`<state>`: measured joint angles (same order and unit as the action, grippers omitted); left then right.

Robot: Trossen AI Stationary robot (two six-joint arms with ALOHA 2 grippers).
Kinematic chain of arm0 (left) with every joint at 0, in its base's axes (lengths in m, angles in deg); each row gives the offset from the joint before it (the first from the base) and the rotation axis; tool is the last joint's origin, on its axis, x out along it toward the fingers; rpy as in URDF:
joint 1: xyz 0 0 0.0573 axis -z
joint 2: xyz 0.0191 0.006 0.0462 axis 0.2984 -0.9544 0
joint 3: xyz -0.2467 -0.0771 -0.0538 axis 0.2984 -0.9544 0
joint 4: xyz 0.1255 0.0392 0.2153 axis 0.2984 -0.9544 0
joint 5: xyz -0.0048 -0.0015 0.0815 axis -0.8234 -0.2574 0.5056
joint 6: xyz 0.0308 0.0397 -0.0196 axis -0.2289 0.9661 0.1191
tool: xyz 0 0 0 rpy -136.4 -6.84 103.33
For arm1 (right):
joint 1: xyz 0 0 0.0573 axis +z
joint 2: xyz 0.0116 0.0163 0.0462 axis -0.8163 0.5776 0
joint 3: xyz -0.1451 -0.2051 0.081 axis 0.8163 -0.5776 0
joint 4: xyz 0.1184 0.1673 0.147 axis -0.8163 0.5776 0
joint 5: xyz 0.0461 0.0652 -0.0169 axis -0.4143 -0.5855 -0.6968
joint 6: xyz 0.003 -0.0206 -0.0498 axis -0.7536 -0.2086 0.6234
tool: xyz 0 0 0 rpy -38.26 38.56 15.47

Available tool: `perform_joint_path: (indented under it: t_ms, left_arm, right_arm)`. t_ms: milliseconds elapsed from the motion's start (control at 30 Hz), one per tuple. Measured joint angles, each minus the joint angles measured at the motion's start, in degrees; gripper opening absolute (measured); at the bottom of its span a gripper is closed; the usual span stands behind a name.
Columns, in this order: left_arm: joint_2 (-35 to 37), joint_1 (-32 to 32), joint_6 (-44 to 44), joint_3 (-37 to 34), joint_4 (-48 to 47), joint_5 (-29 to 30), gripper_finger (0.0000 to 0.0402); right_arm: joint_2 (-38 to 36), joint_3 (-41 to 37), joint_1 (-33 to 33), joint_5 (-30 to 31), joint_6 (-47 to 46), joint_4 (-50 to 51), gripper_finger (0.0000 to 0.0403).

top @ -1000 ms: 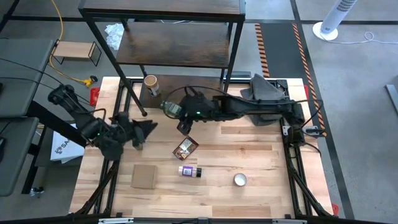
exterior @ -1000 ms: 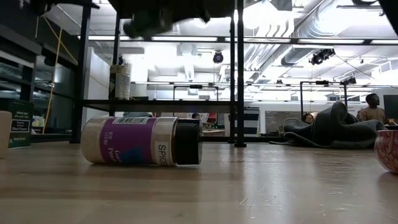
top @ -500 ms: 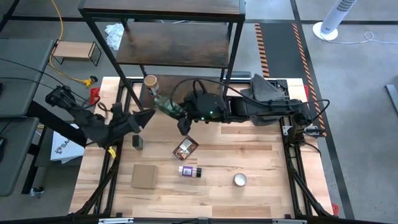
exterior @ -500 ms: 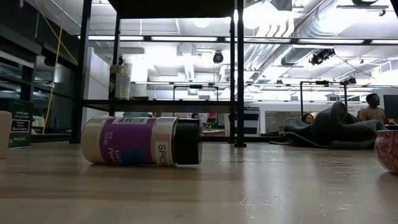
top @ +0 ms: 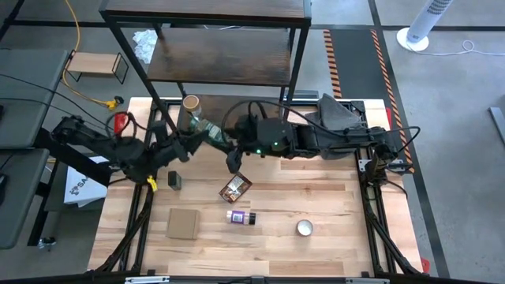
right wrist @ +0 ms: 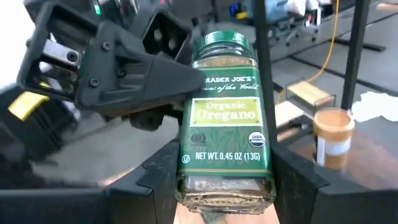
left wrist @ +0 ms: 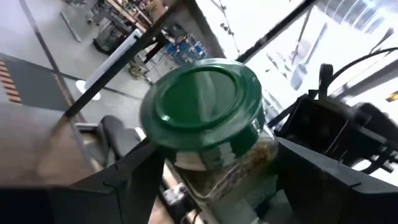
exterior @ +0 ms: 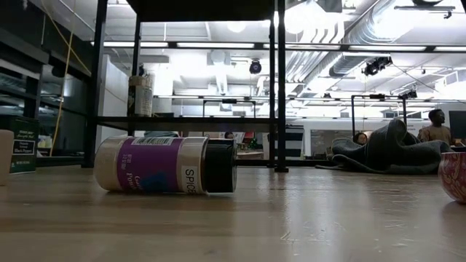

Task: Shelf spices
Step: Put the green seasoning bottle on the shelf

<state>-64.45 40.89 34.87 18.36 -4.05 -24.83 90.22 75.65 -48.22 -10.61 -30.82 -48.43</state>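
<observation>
right claw [top: 217, 139]: grips green-lidded jar [right wrist: 225, 118] | left claw [top: 188, 145]: wide open around its lid

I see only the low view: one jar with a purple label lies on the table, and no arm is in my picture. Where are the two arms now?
Observer: Both are just in front of the shelf. The right gripper holds the green-lidded jar in the air.
Operator: How does it hold this jar?
Observer: Its fingers clamp the bottom part, and the lid points toward the left gripper, which is right at it.
Operator: Is any jar on the shelf already?
Observer: Yes, the tan-lidded jar stands on the lowest board.
</observation>
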Motion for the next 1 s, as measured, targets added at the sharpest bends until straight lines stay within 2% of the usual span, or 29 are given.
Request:
perform_joint_path:
  t_ms: [367, 433, 567, 633, 700, 767, 800, 900, 1000]
  left_arm:
    - [-0.20, -1.92, 2.01, -0.06, 2.94, -1.26, 0.0282]
    - [-0.22, -1.94, 1.69, -0.06, 2.95, -0.69, 0.0265]
    - [-0.25, -2.21, 1.15, -0.04, 3.14, 0.63, 0.0194]
    - [-0.14, -2.21, 2.68, -0.04, 2.60, 0.71, 0.0180]
    - [-0.15, -2.16, 4.86, -0.06, 2.37, 1.02, 0.0078]
    - [-0.17, -2.23, 6.70, -0.06, 2.03, 3.52, 0.0017]
    - [-0.18, -2.27, 7.03, -0.06, 1.99, 4.07, 0.0006]
    - [-0.18, -2.57, 7.06, -0.06, 2.47, 4.07, 0.0012]
    - [-0.16, -3.43, 5.85, -0.06, 1.72, 2.06, 0.0003]
  right_arm:
    - [-0.72, 0.01, -0.45, 0.04, 0.58, 0.74, 0.0183]
    - [-0.70, 0.01, -0.49, 0.72, 0.80, 0.84, 0.0183]
    - [-0.51, -0.02, -0.48, 4.07, 2.55, 1.11, 0.0183]
    - [-0.52, -0.02, -0.46, 5.03, 2.75, 1.17, 0.0186]
    - [-0.92, 0.12, -0.27, 5.41, 3.24, 1.23, 0.0222]
    - [-1.09, 0.16, -0.06, 4.84, 3.65, 2.27, 0.0273]
    - [-1.06, 0.16, 0.07, 4.07, 4.07, 3.13, 0.0296]
    - [-0.85, 0.07, 0.00, 1.91, 4.18, 4.41, 0.0344]
    - [-0.94, 0.07, -0.06, 2.83, 4.87, 4.10, 0.0353]
